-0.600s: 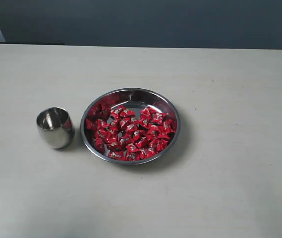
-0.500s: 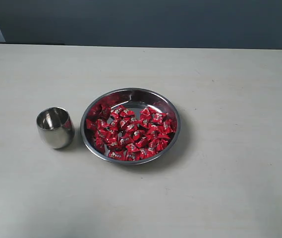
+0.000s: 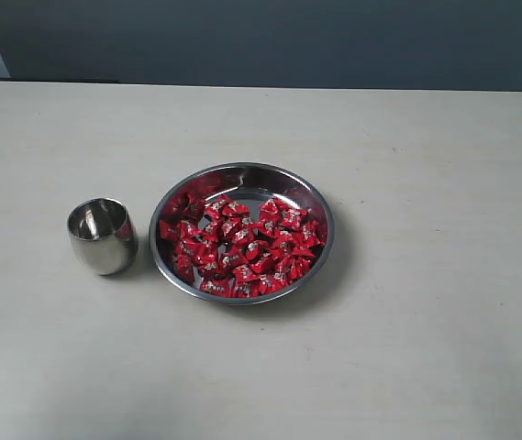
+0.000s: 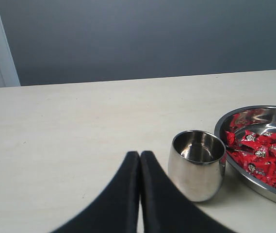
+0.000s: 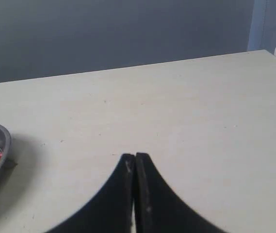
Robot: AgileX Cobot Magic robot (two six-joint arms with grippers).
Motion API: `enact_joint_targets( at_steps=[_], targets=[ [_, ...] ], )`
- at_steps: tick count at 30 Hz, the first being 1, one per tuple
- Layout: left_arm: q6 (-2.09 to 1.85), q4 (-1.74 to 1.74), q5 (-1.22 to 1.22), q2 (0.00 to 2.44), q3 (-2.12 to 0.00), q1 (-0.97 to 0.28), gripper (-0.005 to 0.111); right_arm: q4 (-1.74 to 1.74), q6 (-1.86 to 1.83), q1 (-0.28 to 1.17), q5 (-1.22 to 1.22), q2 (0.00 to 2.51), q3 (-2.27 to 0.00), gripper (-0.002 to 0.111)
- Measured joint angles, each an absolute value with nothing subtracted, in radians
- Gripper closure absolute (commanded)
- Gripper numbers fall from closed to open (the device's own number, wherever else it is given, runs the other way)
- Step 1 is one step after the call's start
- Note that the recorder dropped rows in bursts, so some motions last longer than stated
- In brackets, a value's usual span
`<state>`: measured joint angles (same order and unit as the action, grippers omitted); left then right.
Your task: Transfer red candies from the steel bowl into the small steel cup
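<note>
A pale, matte surface [image 3: 426, 367] is seen in front of a dark grey-blue wall [image 3: 261, 41]. Near the middle of the surface the steel bowl [image 3: 249, 181] is placed, and the red candies [image 3: 242, 247] are heaped inside it, mostly toward its nearer half, with a bare strip of polished bottom left at the far side. The small steel cup [image 3: 103, 236] is stood upright just beside the bowl on its left, apart from the rim; no candy is visible in it.

In the left wrist view the left pincer [image 4: 139, 155] is shown with its two dark fingers pressed together, nothing gripped between them, held over bare surface near the cup [image 4: 196, 165] but not touching it. In the right wrist view the right pincer [image 5: 135, 156] is likewise closed on nothing, with only a hairline seam between the fingers, well apart from the bowl's rim [image 5: 2, 141]. Neither pincer is caught by the exterior view.

Compared with the exterior frames from just before, no shift is seen: bowl, candies and cup are found in the same places.
</note>
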<state>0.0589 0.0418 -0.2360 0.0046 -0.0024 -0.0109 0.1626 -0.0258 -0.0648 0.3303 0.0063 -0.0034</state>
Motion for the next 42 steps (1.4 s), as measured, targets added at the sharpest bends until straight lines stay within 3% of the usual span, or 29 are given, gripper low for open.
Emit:
enact_joint_targets(
  at_steps=[6,19,24,28,31,36,42],
  targets=[
    [0.059,0.042,-0.236,0.005,-0.002,-0.011,0.106,0.149,-0.026,-0.065,0.202,0.006,-0.002,0.108],
    [0.059,0.042,-0.236,0.005,-0.002,-0.011,0.106,0.195,0.111,-0.065,-0.45,0.005,-0.002,0.108],
    [0.059,0.042,-0.236,0.005,-0.002,-0.011,0.106,0.213,0.48,-0.065,-0.467,0.005,-0.002,0.108],
    [0.059,0.042,-0.236,0.005,-0.002,-0.011,0.106,0.179,0.84,-0.065,-0.32,0.004,-0.002,0.108],
    [0.059,0.042,-0.236,0.005,-0.002,-0.011,0.106,0.016,1.045,-0.065,-0.209,0.004,-0.002,0.108],
    [0.059,0.042,-0.236,0.005,-0.002,-0.011,0.106,-0.462,1.162,-0.061,-0.335,0.012,-0.032,0.108],
    [0.059,0.042,-0.236,0.005,-0.002,-0.011,0.106,-0.93,1.229,-0.061,-0.3,0.286,-0.284,0.108]
  ],
)
